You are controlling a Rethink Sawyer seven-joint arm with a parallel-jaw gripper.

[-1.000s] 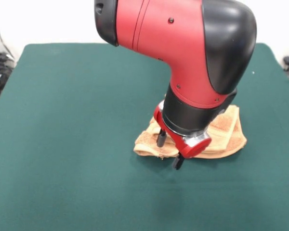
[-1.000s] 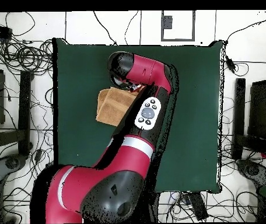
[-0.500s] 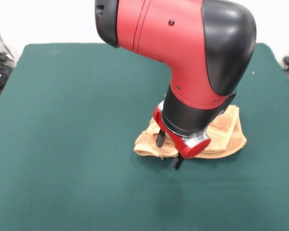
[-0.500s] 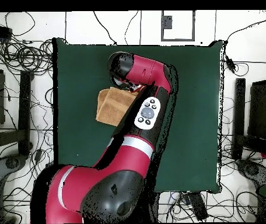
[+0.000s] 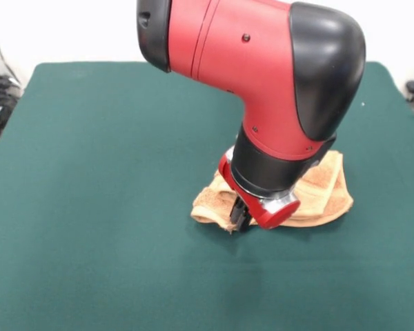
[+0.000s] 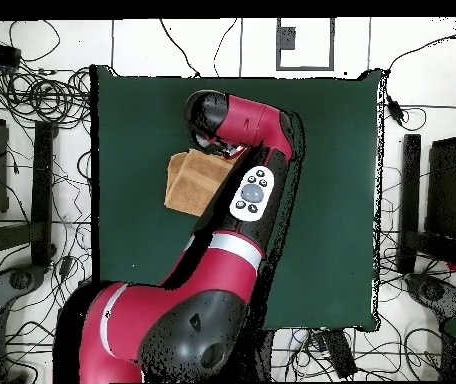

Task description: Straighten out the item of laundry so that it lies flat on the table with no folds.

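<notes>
The orange-tan towel (image 5: 326, 187) lies folded and bunched on the dark green table (image 5: 110, 172), right of centre in the front view. The red and black arm comes down over it and hides its middle. My gripper (image 5: 241, 216) is at the towel's near left edge, and its two black fingers are pinched together on that edge, low at the cloth. In the overhead view the towel (image 6: 196, 181) shows as a folded rectangle at the left of the table (image 6: 322, 200), and the arm's wrist covers the gripper.
The arm's big elbow (image 5: 262, 69) blocks much of the towel in the front view. Cables (image 6: 34, 100) and black stands (image 6: 42, 180) lie on the floor around the table. Open green cover stretches to the left of the towel in the front view.
The two fingers were spread apart astride the towel's near edge. They have now closed together on that edge. The arm has barely moved and the towel has kept its shape.
</notes>
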